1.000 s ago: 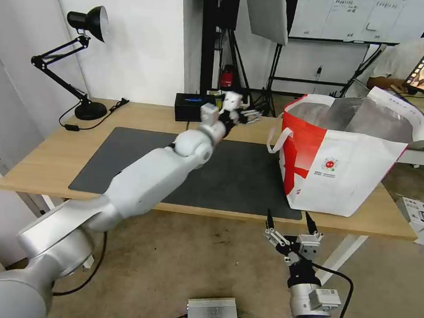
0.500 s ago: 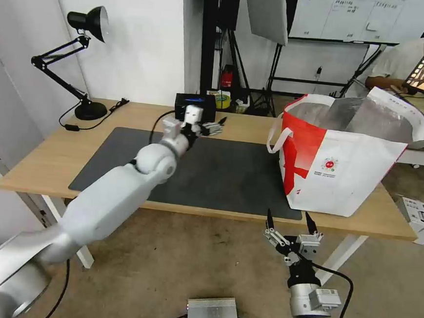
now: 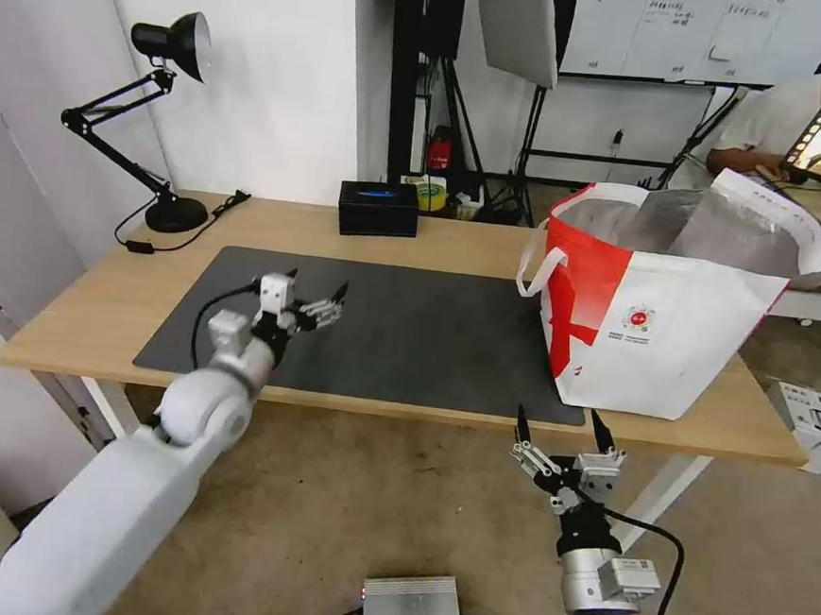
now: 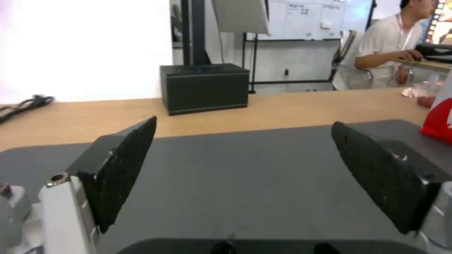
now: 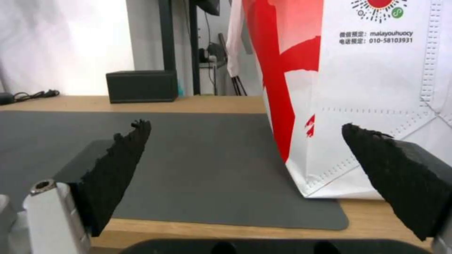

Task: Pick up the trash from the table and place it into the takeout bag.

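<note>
The takeout bag (image 3: 657, 308) stands open on the right end of the table (image 3: 98, 302), partly on the dark mat (image 3: 446, 339). My left gripper (image 3: 316, 283) hovers open and empty over the mat's left part, well away from the bag. In the left wrist view its pads (image 4: 122, 169) frame bare mat, with the bag's red corner (image 4: 440, 123) at the edge. Beyond that corner lies crumpled clear plastic with something red (image 4: 419, 93); I cannot tell what it is. My right gripper (image 3: 558, 421) waits open just short of the table's front edge, facing the bag (image 5: 376, 88).
A black box (image 3: 377, 208) sits at the table's back edge and a black desk lamp (image 3: 165, 118) at the back left, its cord trailing on the wood. On the floor lie a metal unit (image 3: 411, 606) and a white box (image 3: 814, 420).
My left arm has drawn back from near the bag's top, swinging left and down to the mat's near-left part, still open and empty. The right arm has not moved.
</note>
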Tool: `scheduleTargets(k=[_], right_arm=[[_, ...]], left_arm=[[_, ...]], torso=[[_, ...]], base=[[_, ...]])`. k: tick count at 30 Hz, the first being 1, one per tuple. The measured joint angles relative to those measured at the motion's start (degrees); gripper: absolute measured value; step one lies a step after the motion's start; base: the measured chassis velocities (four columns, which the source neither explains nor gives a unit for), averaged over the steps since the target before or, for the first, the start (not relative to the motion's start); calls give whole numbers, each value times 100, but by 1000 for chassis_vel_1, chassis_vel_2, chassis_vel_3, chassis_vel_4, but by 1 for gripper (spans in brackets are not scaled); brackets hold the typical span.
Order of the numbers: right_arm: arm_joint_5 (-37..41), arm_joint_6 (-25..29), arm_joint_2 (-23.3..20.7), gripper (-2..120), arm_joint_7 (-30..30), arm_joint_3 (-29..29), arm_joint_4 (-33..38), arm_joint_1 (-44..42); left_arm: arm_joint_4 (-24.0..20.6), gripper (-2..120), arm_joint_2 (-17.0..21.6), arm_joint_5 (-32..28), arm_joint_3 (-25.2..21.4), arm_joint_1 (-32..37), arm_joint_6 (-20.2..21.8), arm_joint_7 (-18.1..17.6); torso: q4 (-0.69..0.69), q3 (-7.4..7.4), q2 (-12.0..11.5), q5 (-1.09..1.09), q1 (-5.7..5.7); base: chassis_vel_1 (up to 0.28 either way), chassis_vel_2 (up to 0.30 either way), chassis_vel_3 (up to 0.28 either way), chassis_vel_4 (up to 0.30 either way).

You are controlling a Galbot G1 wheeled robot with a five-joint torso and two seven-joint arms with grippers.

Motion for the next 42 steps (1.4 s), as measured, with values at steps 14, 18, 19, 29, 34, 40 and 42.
scheduleTargets(k=[14,18,19,29,34,40,42], right_arm=[[0,0,0,100,0,0,0,0],[0,0,0,100,0,0,0,0],[0,0,0,100,0,0,0,0],[0,0,0,100,0,0,0,0],[0,0,0,100,0,0,0,0],[0,0,0,100,0,0,0,0],[0,0,0,100,0,0,0,0]], left_arm=[[-850,100,-824,874,-1556,1900,-288,455],[-926,100,-1114,1104,-1697,2300,-464,579],[-929,100,-1201,1184,-1713,2387,-514,612],[-1117,100,-1497,1516,-1899,2797,-660,808],[-1128,100,-1594,1598,-1947,2968,-800,872],[-1164,100,-1693,1607,-1949,3045,-919,899],[-1184,100,-1727,1625,-1948,3082,-949,915]], torso=[[0,1,0,1,0],[0,0,0,0,0],[0,0,0,0,0],[0,1,-1,0,1],[0,1,-1,1,1],[0,1,0,1,1],[0,1,-1,1,1]], base=[[0,0,0,0],[0,0,0,0],[0,0,0,0],[0,0,0,0],[0,0,0,0],[0,0,0,0],[0,0,0,0]])
